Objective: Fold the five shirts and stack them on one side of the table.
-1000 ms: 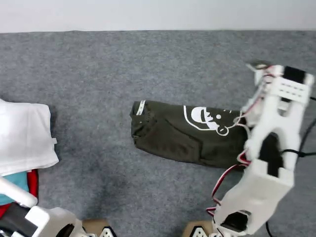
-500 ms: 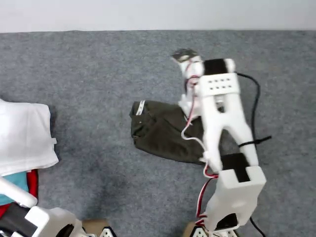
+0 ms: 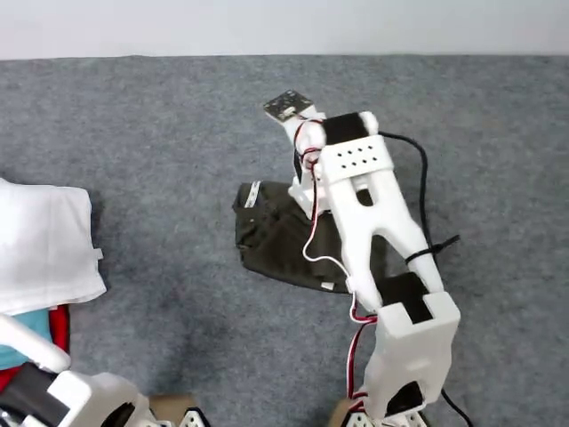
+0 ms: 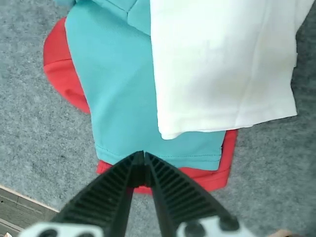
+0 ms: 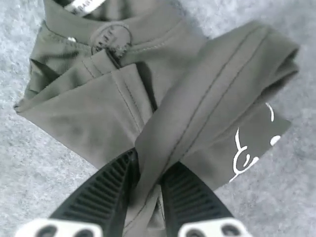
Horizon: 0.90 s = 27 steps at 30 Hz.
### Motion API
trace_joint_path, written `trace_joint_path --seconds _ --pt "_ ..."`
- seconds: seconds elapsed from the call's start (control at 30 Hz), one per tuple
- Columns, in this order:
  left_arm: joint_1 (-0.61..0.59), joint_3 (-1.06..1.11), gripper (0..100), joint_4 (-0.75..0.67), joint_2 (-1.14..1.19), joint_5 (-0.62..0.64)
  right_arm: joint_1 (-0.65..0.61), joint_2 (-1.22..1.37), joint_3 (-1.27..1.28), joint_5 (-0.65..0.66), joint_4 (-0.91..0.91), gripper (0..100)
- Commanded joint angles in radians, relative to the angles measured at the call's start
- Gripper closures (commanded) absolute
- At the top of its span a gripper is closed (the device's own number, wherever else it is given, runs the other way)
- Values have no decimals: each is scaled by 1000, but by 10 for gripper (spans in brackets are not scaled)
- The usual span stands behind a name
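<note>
A dark olive-green fabric shirt with a white cartoon print (image 5: 98,108) is lying near the middle of the grey, carpet-textured worktop (image 3: 160,133). A folded-over band of its cloth is being pinched between the ribbed black fingers of the right claw (image 5: 148,167), which is being kept narrow around that fold. The rest of the shirt is lying bunched on the worktop beneath, with the collar and neck label turned up. In the high view the white right arm (image 3: 356,160) is stretched from the near edge across the shirt, and the collar end is being left in sight beside it.

The left claw (image 4: 144,160) is being held with its fingers pressed tip to tip and nothing between them, at the edge of a stack on the left side of the worktop. It is not touching the cloth. In that stack a white folded shirt (image 4: 222,64) is lying on top, a teal shirt (image 4: 123,94) under it and a red shirt (image 4: 61,74) at the bottom, each lower one showing past the one above. The stack is lying well apart from the olive-green shirt.
</note>
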Motion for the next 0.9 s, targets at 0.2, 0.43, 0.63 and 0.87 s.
trace_joint_path --seconds 0.2,0.43,0.63,0.87 --pt "3 2 993 23 -46 -2 -108 -7 -8 -5 -94 989" --pt "12 1 993 11 -44 20 -133 12 -8 -2 -147 988" --pt "12 2 993 3 -37 20 -142 70 -8 -5 -136 928" --pt "12 4 993 3 -35 20 -271 79 -81 -6 -140 757"
